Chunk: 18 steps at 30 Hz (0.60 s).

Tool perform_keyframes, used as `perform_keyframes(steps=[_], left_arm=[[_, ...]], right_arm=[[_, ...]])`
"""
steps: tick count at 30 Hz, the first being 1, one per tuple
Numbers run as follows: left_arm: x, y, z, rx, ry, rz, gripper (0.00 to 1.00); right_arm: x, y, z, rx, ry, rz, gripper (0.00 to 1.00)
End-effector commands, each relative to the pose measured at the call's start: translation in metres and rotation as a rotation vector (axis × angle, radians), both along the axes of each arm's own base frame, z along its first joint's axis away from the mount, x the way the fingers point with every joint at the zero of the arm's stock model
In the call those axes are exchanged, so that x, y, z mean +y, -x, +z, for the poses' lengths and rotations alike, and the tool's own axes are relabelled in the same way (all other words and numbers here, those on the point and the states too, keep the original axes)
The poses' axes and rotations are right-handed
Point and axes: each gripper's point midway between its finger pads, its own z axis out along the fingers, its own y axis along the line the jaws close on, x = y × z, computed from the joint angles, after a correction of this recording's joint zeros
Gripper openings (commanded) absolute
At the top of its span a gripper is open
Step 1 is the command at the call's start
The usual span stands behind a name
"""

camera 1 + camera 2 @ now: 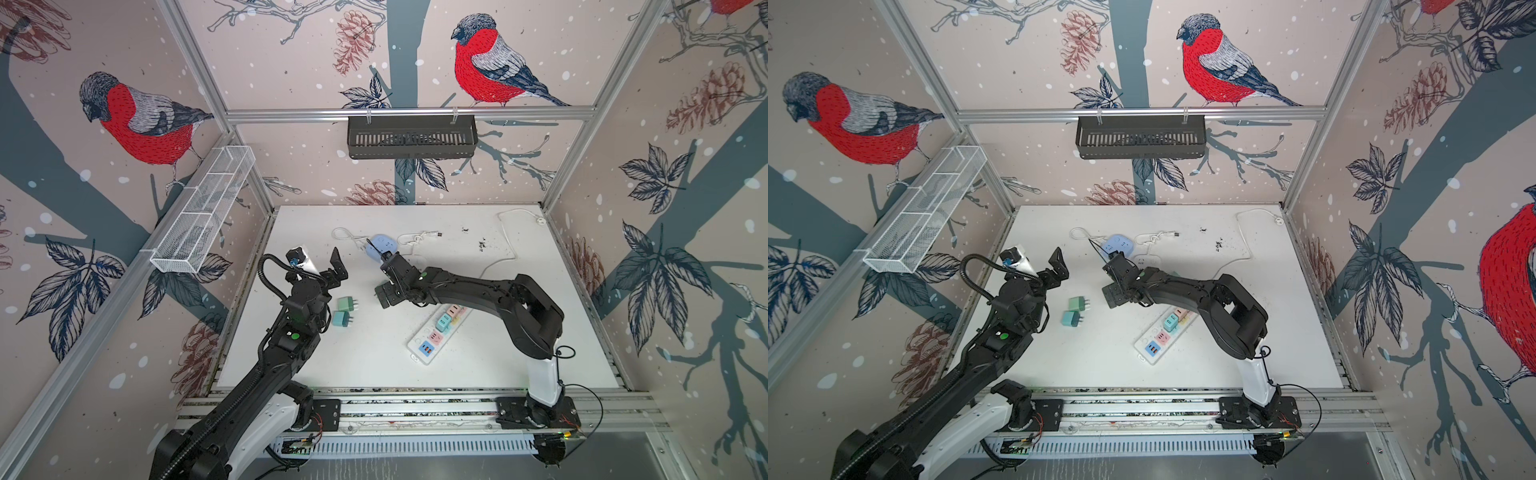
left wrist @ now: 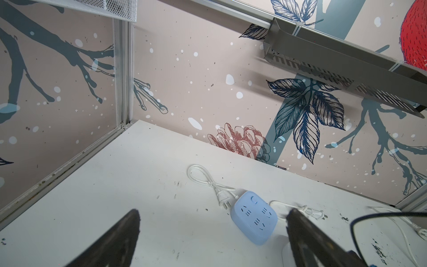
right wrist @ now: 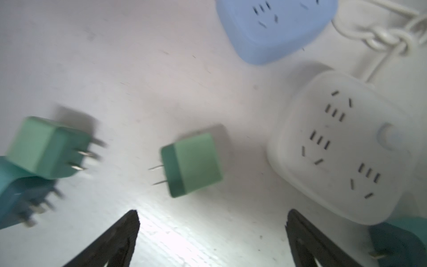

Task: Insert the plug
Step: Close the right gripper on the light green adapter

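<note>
Left pincer [image 2: 212, 219] and right pincer [image 3: 212, 218] are spread, empty; the plug [image 3: 194, 164] lies loose on the tabletop [image 3: 138, 69], not yet inserted.

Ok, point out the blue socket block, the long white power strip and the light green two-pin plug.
blue socket block [image 2: 254, 218]: left wrist view, middle of its top face.
white power strip [image 1: 419, 338]: in a top view, bare long edge.
light green two-pin plug [image 3: 196, 161]: right wrist view, its top face.
</note>
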Motion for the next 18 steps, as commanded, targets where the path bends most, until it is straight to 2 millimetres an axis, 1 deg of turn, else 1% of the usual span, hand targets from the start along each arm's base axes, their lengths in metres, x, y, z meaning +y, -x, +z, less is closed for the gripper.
perform_keyframes(steps=[1,3,5,7,9,13,18], left_arm=[[0.003,0.002,0.005,-0.016,0.014,0.012,0.98],[0.004,0.003,0.006,-0.021,0.015,0.015,0.98],[0.006,0.006,0.008,-0.03,0.019,0.021,0.98],[0.008,0.008,0.008,-0.034,0.02,0.026,0.98],[0.009,0.009,0.009,-0.038,0.022,0.029,0.98],[0.01,0.009,0.009,-0.04,0.02,0.033,0.98],[0.009,0.009,0.009,-0.039,0.021,0.028,0.98]], right_arm=[[0.017,-0.014,0.027,-0.058,-0.095,-0.066,1.0],[0.018,-0.027,0.028,-0.082,-0.085,-0.126,1.0],[0.017,-0.041,0.023,-0.105,-0.032,-0.19,1.0],[0.018,-0.052,0.012,-0.114,0.026,-0.22,1.0],[0.022,-0.058,-0.001,-0.103,0.073,-0.228,1.0],[0.028,-0.059,-0.024,-0.083,0.137,-0.225,1.0],[0.021,-0.055,-0.032,-0.085,0.164,-0.229,1.0]])
